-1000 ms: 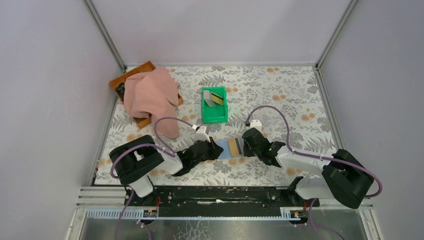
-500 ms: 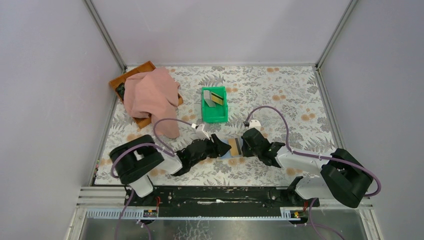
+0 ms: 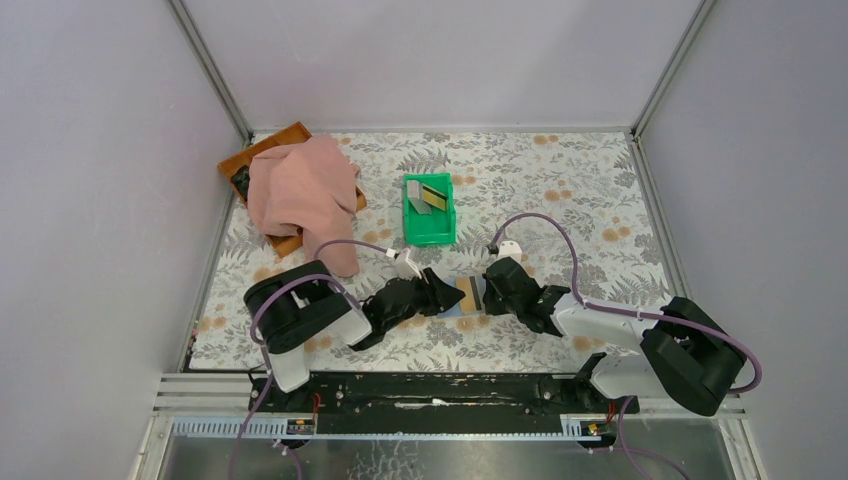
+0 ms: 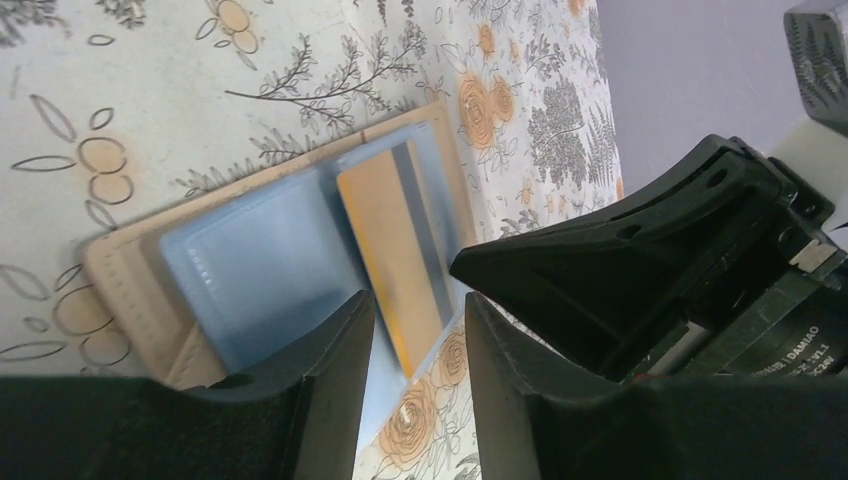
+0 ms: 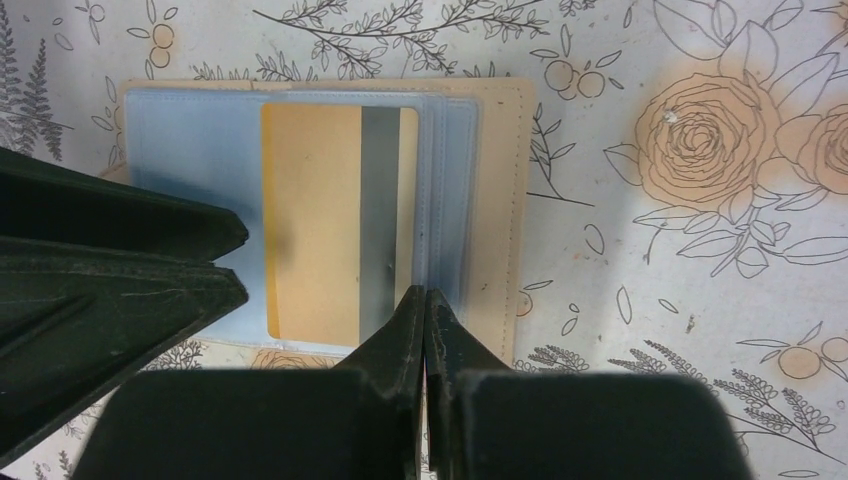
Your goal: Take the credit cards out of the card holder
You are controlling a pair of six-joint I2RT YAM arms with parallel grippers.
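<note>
One yellow dark-striped plastic card left to extract
It sits in the open tan, blue-lined folding holder, apparently pinned by the fully closed right gripper; the half-spread, empty left gripper must close on its edge, then slide.

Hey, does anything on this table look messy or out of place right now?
Only the pink cloth: it is heaped over the brown tray at the far left and spills off its edge onto the table. The card holder lies open and flat, a yellow card tucked squarely inside.
</note>
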